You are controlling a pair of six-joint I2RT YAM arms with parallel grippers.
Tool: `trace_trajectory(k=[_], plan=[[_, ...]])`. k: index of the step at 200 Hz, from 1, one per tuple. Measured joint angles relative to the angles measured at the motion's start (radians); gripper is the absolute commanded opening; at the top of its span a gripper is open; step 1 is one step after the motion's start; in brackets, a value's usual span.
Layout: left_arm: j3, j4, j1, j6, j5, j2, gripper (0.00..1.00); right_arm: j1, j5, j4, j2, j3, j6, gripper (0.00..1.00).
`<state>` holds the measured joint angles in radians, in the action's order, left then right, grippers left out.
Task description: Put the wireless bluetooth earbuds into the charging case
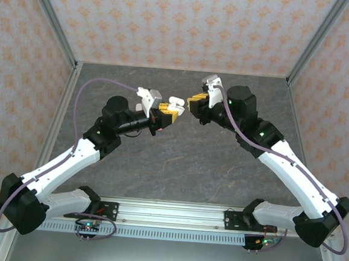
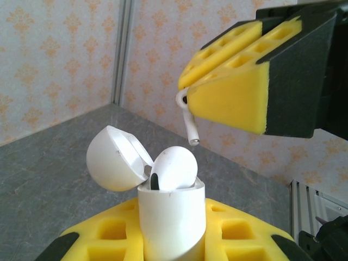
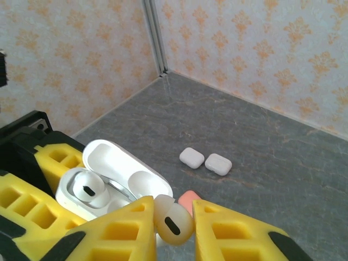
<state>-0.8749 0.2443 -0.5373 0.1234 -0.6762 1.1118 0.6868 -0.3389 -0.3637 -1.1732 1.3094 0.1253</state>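
Observation:
My left gripper (image 1: pixel 167 112) is shut on a white charging case (image 2: pixel 173 217) and holds it upright in the air over the middle of the table. The case's lid (image 2: pixel 114 157) is flipped open, and one white earbud (image 2: pixel 174 167) sits in a slot. My right gripper (image 3: pixel 173 231) is shut on a second white earbud (image 3: pixel 173 220), pinched between its yellow fingers (image 2: pixel 234 81). That bud's stem (image 2: pixel 189 128) hangs just above and slightly beyond the open case (image 3: pixel 117 174), not touching it. In the top view the two grippers nearly meet, the right gripper (image 1: pixel 195 102) beside the case (image 1: pixel 175 101).
Two closed white cases (image 3: pixel 192 157) (image 3: pixel 218 163) lie side by side on the grey table below. A coral-pink object (image 3: pixel 187 200) shows partly behind my right fingers. Patterned walls with metal posts (image 1: pixel 55 27) enclose the table on three sides.

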Motion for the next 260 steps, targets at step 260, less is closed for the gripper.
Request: trace_trajectory(k=[260], plan=[[-0.001,-0.001,-0.006,0.000,-0.008,0.012,0.02,0.013,-0.085,-0.039,-0.066,0.015,-0.020,0.23]])
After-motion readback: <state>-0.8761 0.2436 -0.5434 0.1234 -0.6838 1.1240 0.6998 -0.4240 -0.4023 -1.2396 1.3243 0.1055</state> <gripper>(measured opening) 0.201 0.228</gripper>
